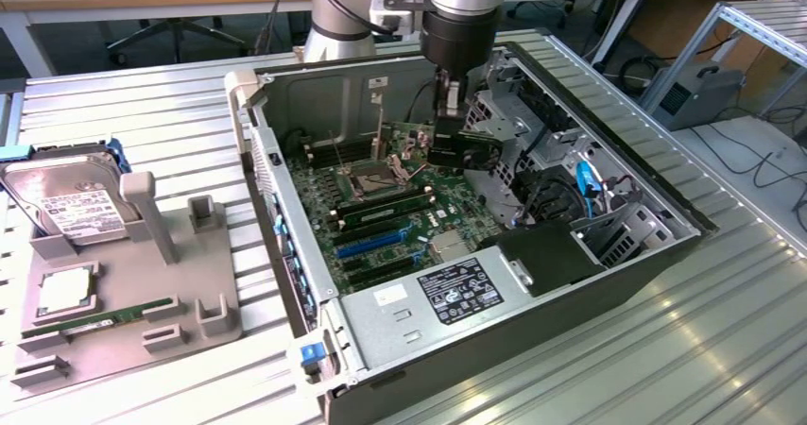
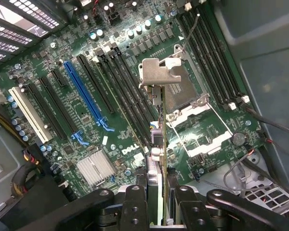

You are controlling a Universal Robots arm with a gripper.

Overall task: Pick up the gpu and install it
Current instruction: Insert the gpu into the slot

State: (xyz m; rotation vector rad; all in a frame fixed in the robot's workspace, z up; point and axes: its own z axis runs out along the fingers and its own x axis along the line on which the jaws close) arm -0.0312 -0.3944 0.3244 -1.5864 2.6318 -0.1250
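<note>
gpu (image 2: 155, 139) edge-on between fingers (image 2: 135, 207) (bracket (image 2: 159, 72) end foremost)

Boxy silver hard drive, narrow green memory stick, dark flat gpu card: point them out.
Boxy silver hard drive (image 1: 78, 215), exterior view, white label.
Narrow green memory stick (image 1: 120, 314), exterior view, mid-length.
Dark flat gpu card (image 2: 156, 73), wrist view, silvery bracket.

Open computer case (image 1: 353, 80) on slatted metal table (image 1: 127, 104); motherboard (image 1: 391, 208) inside case. Grey fixture tray (image 1: 113, 359) beside case, exterior view's left: hard drive (image 1: 70, 203) propped up, memory stick (image 1: 108, 314), processor chip (image 1: 70, 293) flat.
</note>
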